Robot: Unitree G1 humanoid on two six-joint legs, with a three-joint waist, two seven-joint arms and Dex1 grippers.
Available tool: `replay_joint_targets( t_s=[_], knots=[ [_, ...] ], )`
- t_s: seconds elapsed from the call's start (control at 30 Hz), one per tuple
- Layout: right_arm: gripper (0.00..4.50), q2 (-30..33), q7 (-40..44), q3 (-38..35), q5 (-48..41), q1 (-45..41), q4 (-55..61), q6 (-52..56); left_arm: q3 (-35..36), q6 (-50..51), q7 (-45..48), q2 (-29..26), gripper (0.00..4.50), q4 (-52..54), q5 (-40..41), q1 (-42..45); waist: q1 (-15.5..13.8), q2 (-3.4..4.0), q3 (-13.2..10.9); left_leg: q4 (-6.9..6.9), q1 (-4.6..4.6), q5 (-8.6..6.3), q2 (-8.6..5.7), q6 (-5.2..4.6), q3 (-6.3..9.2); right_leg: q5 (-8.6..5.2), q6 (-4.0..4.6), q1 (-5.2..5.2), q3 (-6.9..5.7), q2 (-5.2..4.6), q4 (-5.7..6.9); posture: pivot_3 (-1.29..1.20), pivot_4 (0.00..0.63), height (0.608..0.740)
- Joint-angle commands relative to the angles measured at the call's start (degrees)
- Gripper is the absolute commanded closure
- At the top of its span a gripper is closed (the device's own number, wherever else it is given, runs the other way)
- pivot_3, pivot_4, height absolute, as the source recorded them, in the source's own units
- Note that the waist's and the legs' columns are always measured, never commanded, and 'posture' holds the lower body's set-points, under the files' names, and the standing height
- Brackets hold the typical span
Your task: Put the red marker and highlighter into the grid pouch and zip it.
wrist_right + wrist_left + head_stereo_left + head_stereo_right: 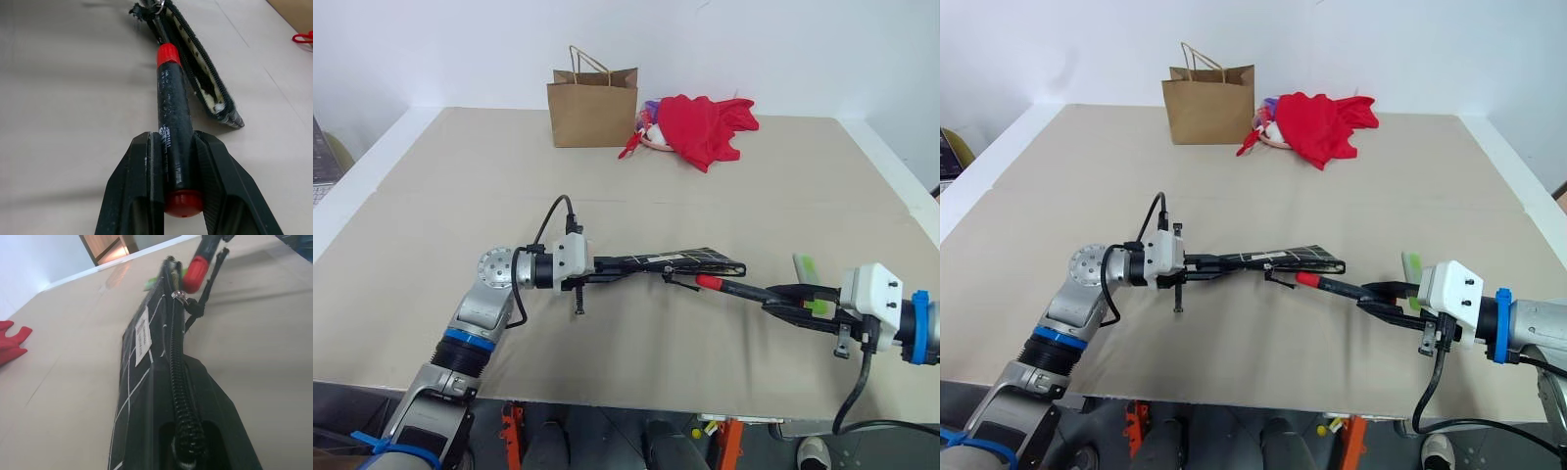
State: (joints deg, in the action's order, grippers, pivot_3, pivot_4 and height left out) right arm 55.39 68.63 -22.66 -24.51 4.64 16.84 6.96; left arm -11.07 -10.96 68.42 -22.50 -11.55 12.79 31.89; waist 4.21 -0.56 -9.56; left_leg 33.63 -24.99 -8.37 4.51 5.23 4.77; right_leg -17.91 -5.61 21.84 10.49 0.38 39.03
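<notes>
Grid pouch (pixel 680 260), a flat black fabric case with a white grid pattern and a small white label, is held off the beige tabletop (pixel 431 196) by the left gripper (pixel 607 265), whose two black fingers are clamped shut on one end so that the pouch stretches out level toward the robot's right. In the left wrist view the pouch runs straight away from the fingers with its black zipper teeth on the upper edge, and the black zipper pull (pixel 193 308) hangs at the far end. The right wrist view shows that far part of the pouch gaping open, with a pale lining inside. The right gripper (pixel 783 298) is closed on the red marker (pixel 736 288), a slim pen with a black barrel and red ends; one red end sits between the fingers in the right wrist view, the barrel passes between the two black pads, and the other red tip points at the open end of the pouch, just beside the zipper pull. Whether the tip touches the pouch cannot be told. The highlighter (pixel 806 266), a short chunky light green pen, lies on the table just behind the right gripper, partly hidden by it. At the far edge of the table stand a brown paper bag (pixel 592 110) with handles and, beside it, a crumpled red cloth (pixel 705 125).
</notes>
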Motion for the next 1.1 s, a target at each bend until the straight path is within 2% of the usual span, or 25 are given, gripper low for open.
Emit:
replay_joint_targets(
  t_s=[0.03, 0.3, 0.87, 1.1],
  knots=[
    [3.87, 1.3, 1.0, -1.0, -0.1, -0.9, -0.4, -1.5, -0.2, -0.2, 0.2, -0.1, 4.50, 3.7, 1.2, -0.9, -0.1, 0.00, 0.0, 0.00, 0.00, 0.00, 0.00, 0.00, 0.00, 0.00, 0.00, 0.00, 0.00, 0.00, 0.00, 0.00, 0.150, 0.740],
    [3.87, 1.1, 3.5, -3.1, -3.0, -0.7, 0.8, -2.8, 0.0, -1.3, -0.1, -0.4, 4.50, 2.2, 0.4, -1.3, -0.1, 0.00, 0.0, 0.01, 0.01, 0.00, 0.00, 0.00, 0.00, 0.01, 0.00, -0.02, 0.00, 0.00, 0.00, 0.00, 0.150, 0.740],
    [3.87, 1.4, 0.5, -2.4, -1.1, -1.3, -1.5, -1.7, -0.3, -0.8, 0.5, -0.2, 4.50, 3.8, 1.3, -1.2, -0.1, 0.00, 0.0, 0.01, 0.02, 0.00, 0.00, 0.00, 0.00, 0.01, 0.01, -0.04, 0.00, 0.00, 0.00, 0.00, 0.150, 0.740],
    [3.87, 1.1, -0.4, 2.6, -0.6, -6.0, -0.5, -0.2, -1.1, -1.6, 1.0, 0.3, 4.50, 4.1, 0.9, -1.1, 0.0, 0.03, 0.0, 0.02, 0.05, 0.00, 0.00, 0.00, 0.00, 0.03, 0.01, -0.05, 0.00, 0.00, 0.00, 0.00, 0.150, 0.740]
  ],
)
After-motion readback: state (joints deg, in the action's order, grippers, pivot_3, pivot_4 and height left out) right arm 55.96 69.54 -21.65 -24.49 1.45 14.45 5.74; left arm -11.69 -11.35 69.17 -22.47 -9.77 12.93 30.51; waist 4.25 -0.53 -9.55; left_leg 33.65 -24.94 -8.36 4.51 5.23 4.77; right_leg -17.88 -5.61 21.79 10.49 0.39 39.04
